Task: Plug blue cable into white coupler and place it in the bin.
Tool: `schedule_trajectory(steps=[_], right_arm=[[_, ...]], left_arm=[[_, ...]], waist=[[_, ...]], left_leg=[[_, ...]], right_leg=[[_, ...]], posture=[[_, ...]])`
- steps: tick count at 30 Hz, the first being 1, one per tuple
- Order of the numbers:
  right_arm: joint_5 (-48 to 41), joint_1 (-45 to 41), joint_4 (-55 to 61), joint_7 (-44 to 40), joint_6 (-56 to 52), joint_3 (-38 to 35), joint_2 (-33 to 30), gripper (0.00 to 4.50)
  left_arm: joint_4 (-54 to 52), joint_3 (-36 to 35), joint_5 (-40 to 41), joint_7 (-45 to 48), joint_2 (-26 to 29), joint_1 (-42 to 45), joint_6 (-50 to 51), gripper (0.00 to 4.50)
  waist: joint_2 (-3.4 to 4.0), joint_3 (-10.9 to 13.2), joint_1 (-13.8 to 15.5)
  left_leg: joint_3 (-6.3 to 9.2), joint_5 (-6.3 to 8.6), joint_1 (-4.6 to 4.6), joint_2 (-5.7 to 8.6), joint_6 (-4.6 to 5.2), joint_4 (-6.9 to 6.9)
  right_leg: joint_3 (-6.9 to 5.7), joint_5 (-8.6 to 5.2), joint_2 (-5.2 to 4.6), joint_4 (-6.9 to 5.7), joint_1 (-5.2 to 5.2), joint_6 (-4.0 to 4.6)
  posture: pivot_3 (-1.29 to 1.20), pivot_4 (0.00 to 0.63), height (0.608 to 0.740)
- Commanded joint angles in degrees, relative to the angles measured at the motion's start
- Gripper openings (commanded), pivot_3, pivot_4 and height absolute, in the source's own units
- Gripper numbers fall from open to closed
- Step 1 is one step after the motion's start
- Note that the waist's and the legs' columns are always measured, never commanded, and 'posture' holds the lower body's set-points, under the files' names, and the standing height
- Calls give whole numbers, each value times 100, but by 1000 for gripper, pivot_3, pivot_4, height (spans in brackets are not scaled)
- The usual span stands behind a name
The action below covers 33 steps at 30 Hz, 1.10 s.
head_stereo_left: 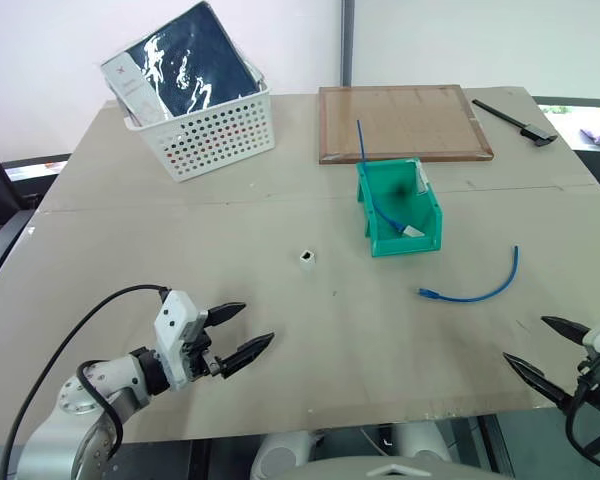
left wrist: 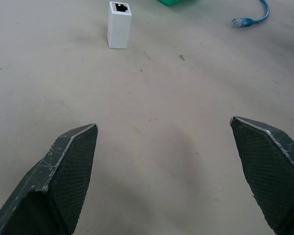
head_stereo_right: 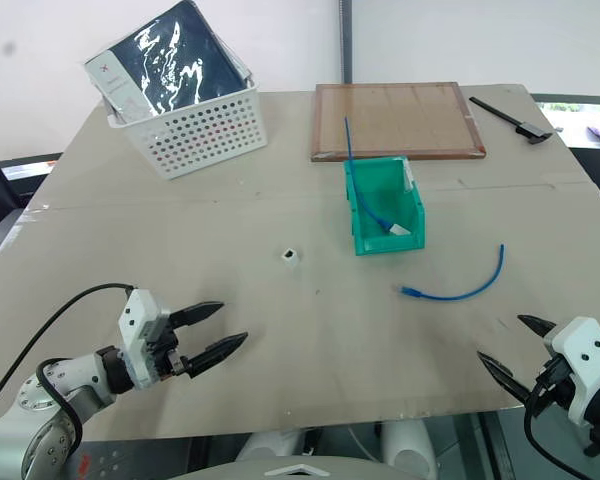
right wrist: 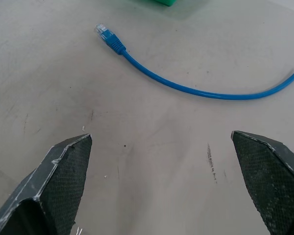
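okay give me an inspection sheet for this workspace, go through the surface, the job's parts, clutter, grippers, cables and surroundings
Surface: grey table, bare in the middle, a few small marks.
Job's things: blue cable lies loose and curved on the table, unplugged; white coupler stands alone, socket up; green bin sits beyond both.
Clutter: white perforated basket holding a dark packet; wooden board; black tool at the far edge.
Grippers: left gripper open, empty, above the table nearest the coupler; right gripper open, empty, nearest the blue cable.
Cables: second blue cable with a flat white piece already in the bin.
Surroundings: pale wall behind the table.
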State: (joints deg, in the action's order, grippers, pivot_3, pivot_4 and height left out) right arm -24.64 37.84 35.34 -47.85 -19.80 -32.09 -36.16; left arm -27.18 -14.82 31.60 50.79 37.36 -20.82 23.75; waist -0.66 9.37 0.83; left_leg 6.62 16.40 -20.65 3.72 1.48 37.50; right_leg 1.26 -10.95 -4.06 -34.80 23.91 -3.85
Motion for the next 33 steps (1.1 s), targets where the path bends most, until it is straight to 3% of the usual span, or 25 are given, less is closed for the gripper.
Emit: schedule_trajectory(steps=[1, 10, 15, 17, 20, 31, 33], right_arm=[[22, -105, 281, 162, -149, -96, -118, 4500], [-85, -886, 791, 409, -1244, 377, -848, 4500], [-346, -2054, 428, 193, -1990, 1207, -1600, 4500], [-277, -2694, 160, 210, -2133, 1698, -1713, 3936], [-139, -3428, -150, 139, -2308, 2420, -1807, 2701], [622, -4845, -1184, -25, -2264, 4077, -1690, 2701], [704, -5011, -1396, -66, -2237, 4264, -1584, 2168]], left_arm=[[-79, -37, 204, -45, 34, 287, 74, 4432], [-682, 240, 827, 233, 292, 1159, 528, 4432], [-915, 511, 694, 686, 591, 1216, 303, 4432], [-957, 544, 650, 751, 645, 1210, 247, 4500], [-1022, 552, 665, 722, 675, 1191, 245, 4500], [-1171, 566, 679, 541, 685, 1165, 283, 4500], [-1129, 597, 649, 548, 686, 1200, 254, 4500]], waist=[[1, 1, 1], [-2, 1, -11], [-5, 3, -4], [-7, 7, -17], [-9, 9, -3], [-10, 12, -4], [-10, 12, -6]], left_leg=[[0, 0, 0, 0, 0, 0], [-2, -3, 3, 1, -3, 6], [-14, -3, 3, 3, -1, 6], [-12, -3, 3, 1, 0, 6], [-11, -3, 2, 1, 0, 6], [-6, -4, -8, 5, -3, 6], [-5, -4, -8, 5, -3, 6]], right_leg=[[0, 0, 0, 0, 0, 0], [-5, 3, 4, -7, 0, 2], [2, 5, 3, -2, -1, 5], [-1, 5, 6, -3, -1, 7], [-3, 8, 6, -2, 0, 12], [-10, 32, 3, 10, 2, 11], [-11, 32, 3, 9, 3, 11]], posture=[[0, 150, 740], [0, 150, 740], [0, 150, 740], [0, 150, 740], [0, 150, 740], [0, 150, 740], [0, 150, 740]])
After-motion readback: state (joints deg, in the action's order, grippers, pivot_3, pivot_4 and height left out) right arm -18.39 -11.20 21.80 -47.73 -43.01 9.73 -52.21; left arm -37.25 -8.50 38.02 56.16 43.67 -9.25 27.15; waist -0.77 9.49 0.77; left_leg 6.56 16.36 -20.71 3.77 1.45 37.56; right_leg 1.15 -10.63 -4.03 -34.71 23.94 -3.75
